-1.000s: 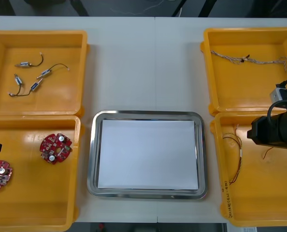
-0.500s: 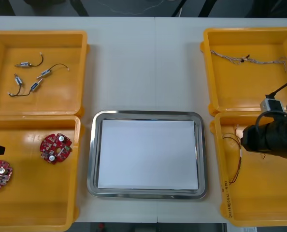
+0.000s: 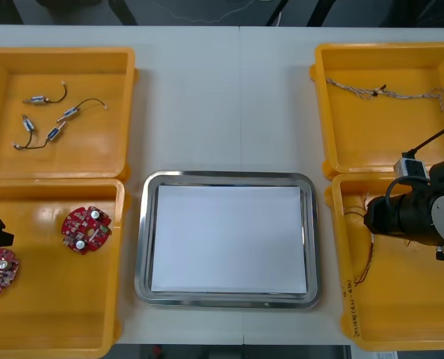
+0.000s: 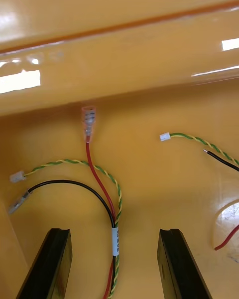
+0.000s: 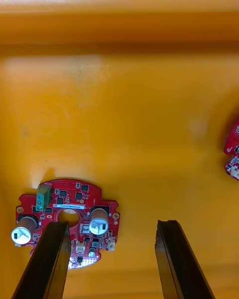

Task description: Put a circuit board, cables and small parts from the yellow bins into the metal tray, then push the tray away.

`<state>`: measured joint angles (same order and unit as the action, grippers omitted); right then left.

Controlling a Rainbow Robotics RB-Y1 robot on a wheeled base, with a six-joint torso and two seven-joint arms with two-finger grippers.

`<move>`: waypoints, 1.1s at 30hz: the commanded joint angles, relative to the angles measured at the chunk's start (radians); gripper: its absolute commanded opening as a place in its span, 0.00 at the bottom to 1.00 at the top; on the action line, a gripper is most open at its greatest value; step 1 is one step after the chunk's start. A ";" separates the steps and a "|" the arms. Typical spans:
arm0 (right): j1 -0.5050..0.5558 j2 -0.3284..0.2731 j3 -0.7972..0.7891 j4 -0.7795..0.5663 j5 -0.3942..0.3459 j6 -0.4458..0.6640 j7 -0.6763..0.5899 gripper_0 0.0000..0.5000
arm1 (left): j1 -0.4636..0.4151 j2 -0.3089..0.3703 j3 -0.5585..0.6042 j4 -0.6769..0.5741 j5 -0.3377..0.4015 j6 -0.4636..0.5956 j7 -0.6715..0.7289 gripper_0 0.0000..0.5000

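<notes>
The right end effector hangs low inside the near right yellow bin, fingers spread wide and holding nothing. The red and yellow cable runs up between them, bound with a black lead by a white band. Compared with a second ago, this arm has come down into the bin and now sits over the cable's end by the bin's inner wall.

The left end effector is at the outer edge of the near left yellow bin — also wide open and empty. It has crept a little nearer the bench's front edge. One finger overlaps the rim of a round red circuit board. A second board lies apart, toward the tray.

The tray rests between the bins, white inside, with nothing in it — unchanged, as are the small metal parts and the twisted cable in the far bins.
</notes>
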<state>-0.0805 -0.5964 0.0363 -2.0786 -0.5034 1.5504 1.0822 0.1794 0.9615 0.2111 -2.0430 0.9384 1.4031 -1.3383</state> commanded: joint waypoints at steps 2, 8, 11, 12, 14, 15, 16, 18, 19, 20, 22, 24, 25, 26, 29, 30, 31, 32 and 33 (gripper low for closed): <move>0.033 0.007 0.008 -0.001 0.013 -0.016 -0.015 1.00 | 0.026 0.054 -0.041 0.026 -0.013 -0.038 -0.108 1.00; 0.051 0.007 0.036 -0.001 0.043 -0.032 -0.022 1.00 | 0.026 0.054 -0.061 0.047 -0.015 -0.049 -0.113 1.00; 0.054 0.007 0.057 -0.001 0.066 -0.047 -0.031 1.00 | 0.026 0.056 -0.075 0.058 -0.020 -0.059 -0.113 1.00; 0.056 0.007 0.060 -0.001 0.068 -0.049 -0.036 1.00 | 0.026 0.054 -0.079 0.063 -0.020 -0.065 -0.113 1.00; 0.056 0.010 0.060 0.000 0.063 -0.049 -0.039 1.00 | 0.029 0.054 -0.084 0.070 -0.018 -0.073 -0.116 1.00; 0.054 0.010 0.060 0.000 0.062 -0.049 -0.041 1.00 | 0.029 0.056 -0.088 0.072 -0.020 -0.076 -0.117 1.00; 0.056 0.010 0.060 0.000 0.062 -0.049 -0.041 1.00 | 0.029 0.054 -0.090 0.073 -0.021 -0.079 -0.119 1.00; 0.056 0.014 0.060 0.000 0.063 -0.049 -0.044 1.00 | 0.029 0.054 -0.098 0.081 -0.021 -0.084 -0.119 1.00; 0.056 0.014 0.062 0.002 0.063 -0.049 -0.044 1.00 | 0.029 0.054 -0.099 0.081 -0.023 -0.087 -0.121 1.00; 0.056 0.015 0.062 0.000 0.065 -0.049 -0.044 1.00 | 0.029 0.054 -0.105 0.084 -0.026 -0.092 -0.121 1.00; 0.057 0.018 0.063 0.000 0.065 -0.052 -0.045 1.00 | 0.029 0.054 -0.110 0.093 -0.023 -0.099 -0.122 1.00; 0.061 0.020 0.063 0.000 0.065 -0.058 -0.047 1.00 | 0.029 0.054 -0.118 0.098 -0.023 -0.104 -0.124 1.00; 0.064 0.021 0.063 0.002 0.065 -0.059 -0.048 1.00 | 0.032 0.054 -0.121 0.102 -0.026 -0.108 -0.125 1.00; 0.064 0.024 0.063 0.000 0.066 -0.061 -0.048 1.00 | 0.037 0.054 -0.122 0.106 -0.024 -0.115 -0.127 1.00; 0.067 0.032 0.063 0.000 0.074 -0.061 -0.053 1.00 | 0.054 0.054 -0.122 0.107 -0.026 -0.136 -0.133 1.00; 0.067 0.035 0.063 0.002 0.080 -0.061 -0.053 1.00 | 0.060 0.056 -0.124 0.107 -0.024 -0.141 -0.136 1.00; 0.068 0.038 0.063 0.002 0.083 -0.062 -0.053 1.00 | 0.063 0.056 -0.125 0.107 -0.026 -0.144 -0.136 1.00; 0.068 0.040 0.063 0.000 0.085 -0.062 -0.050 1.00 | 0.065 0.057 -0.127 0.107 -0.026 -0.145 -0.139 1.00; 0.071 0.040 0.063 0.002 0.085 -0.061 -0.050 1.00 | 0.066 0.056 -0.128 0.107 -0.026 -0.147 -0.139 1.00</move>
<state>-0.0336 -0.5782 0.0880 -2.0689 -0.4296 1.4965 1.0766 0.2048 0.9689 0.0965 -1.9350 0.9242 1.2702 -1.3397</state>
